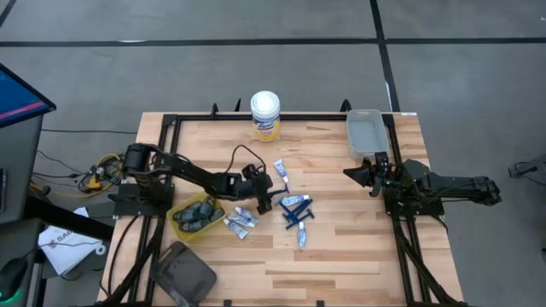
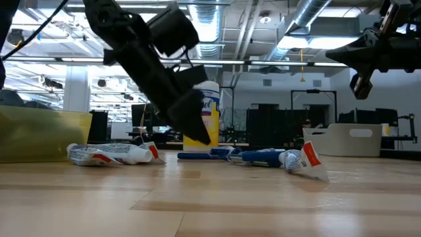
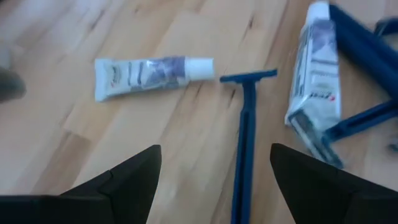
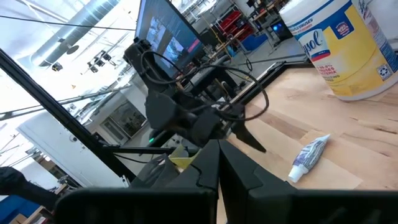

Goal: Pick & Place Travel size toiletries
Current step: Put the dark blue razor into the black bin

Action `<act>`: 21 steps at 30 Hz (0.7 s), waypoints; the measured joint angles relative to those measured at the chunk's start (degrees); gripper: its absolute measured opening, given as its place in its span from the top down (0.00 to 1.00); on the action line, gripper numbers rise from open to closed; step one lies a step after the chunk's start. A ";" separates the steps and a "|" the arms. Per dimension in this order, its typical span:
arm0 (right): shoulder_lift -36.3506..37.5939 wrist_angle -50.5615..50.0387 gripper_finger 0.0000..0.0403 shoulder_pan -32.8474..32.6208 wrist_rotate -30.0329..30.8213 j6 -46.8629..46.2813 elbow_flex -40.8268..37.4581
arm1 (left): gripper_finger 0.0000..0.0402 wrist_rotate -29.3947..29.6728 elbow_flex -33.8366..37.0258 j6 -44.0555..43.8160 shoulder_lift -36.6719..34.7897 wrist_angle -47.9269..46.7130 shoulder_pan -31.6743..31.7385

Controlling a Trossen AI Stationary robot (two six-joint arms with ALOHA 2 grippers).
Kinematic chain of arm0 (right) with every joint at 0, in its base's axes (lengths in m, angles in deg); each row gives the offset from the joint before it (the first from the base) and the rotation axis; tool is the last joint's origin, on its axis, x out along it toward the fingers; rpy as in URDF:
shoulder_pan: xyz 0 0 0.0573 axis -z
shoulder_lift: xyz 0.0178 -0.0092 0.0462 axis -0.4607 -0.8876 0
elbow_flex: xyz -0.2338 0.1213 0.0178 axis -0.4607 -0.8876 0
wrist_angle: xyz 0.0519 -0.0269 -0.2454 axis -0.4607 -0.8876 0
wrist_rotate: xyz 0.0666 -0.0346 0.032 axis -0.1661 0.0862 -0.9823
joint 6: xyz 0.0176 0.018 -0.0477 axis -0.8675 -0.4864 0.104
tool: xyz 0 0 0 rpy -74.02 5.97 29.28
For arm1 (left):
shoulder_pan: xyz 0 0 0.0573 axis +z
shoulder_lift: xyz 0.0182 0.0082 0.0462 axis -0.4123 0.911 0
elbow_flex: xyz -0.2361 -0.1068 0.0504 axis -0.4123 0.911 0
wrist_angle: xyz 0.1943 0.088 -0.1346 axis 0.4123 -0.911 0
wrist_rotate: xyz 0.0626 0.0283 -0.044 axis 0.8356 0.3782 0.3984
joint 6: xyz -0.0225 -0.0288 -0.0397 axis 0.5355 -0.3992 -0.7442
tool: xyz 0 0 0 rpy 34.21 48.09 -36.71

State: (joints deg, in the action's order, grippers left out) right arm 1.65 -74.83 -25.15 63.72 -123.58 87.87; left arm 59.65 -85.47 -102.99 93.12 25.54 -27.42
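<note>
The travel size toiletries lie scattered at mid-table: a white tube (image 1: 280, 173), crossed blue razors (image 1: 296, 209) and more tubes (image 1: 241, 222). Dark grey sticks lie in a yellow tray (image 1: 198, 215). My left gripper (image 1: 266, 198) is open and slants down just left of the razors. In its wrist view its fingers (image 3: 214, 152) stand on either side of one blue razor (image 3: 244, 137) without touching it. A white tube (image 3: 152, 70) lies beyond it and another tube (image 3: 317, 68) lies to one side. My right gripper (image 1: 351, 173) waits shut at the right side, raised.
A tall white canister with a yellow label (image 1: 265, 116) stands at the far edge. A clear bin (image 1: 365, 132) sits at the far right corner. A dark flat object (image 1: 183, 271) lies at the near left corner. Bare wood fills the near middle.
</note>
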 joint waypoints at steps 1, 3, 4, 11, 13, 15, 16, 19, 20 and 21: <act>0.00 -0.01 1.00 0.00 -0.01 0.00 0.00 | 0.26 0.04 0.00 0.00 0.37 -0.10 0.00; 0.00 -0.01 1.00 0.00 0.01 0.00 0.00 | 0.26 0.00 -0.03 0.00 1.17 0.35 0.15; 0.00 -0.01 1.00 0.00 -0.01 0.00 -0.02 | 0.26 0.04 -0.02 0.00 1.55 0.25 0.15; 0.00 -0.03 1.00 0.00 0.00 0.00 -0.01 | 0.33 -1.87 -0.26 0.04 4.64 1.42 0.15; 0.00 -0.01 1.00 0.00 0.01 0.00 0.00 | 0.39 -1.97 -0.35 -0.02 5.52 1.82 0.10; 0.00 -0.01 1.00 0.00 0.01 0.00 0.00 | 0.46 -2.13 -0.33 -0.02 5.93 1.77 0.09; 0.00 -0.01 1.00 0.00 0.01 0.00 0.00 | 0.49 -2.32 -0.33 -0.01 5.98 1.68 0.09; 0.00 -0.01 1.00 0.00 0.01 0.00 0.00 | 0.62 -2.94 -0.28 0.02 5.77 1.34 0.04; 0.00 -0.01 1.00 0.00 0.01 0.00 0.00 | 0.66 -3.05 -0.30 0.02 5.74 1.34 0.02; 0.00 -0.02 1.00 0.00 0.01 0.00 -0.02 | 0.71 -3.30 -0.31 0.06 5.74 1.36 0.02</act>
State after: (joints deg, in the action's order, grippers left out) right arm 1.65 -74.85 -25.15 63.73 -123.58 87.85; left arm 56.34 -85.77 -102.94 98.86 26.90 -27.40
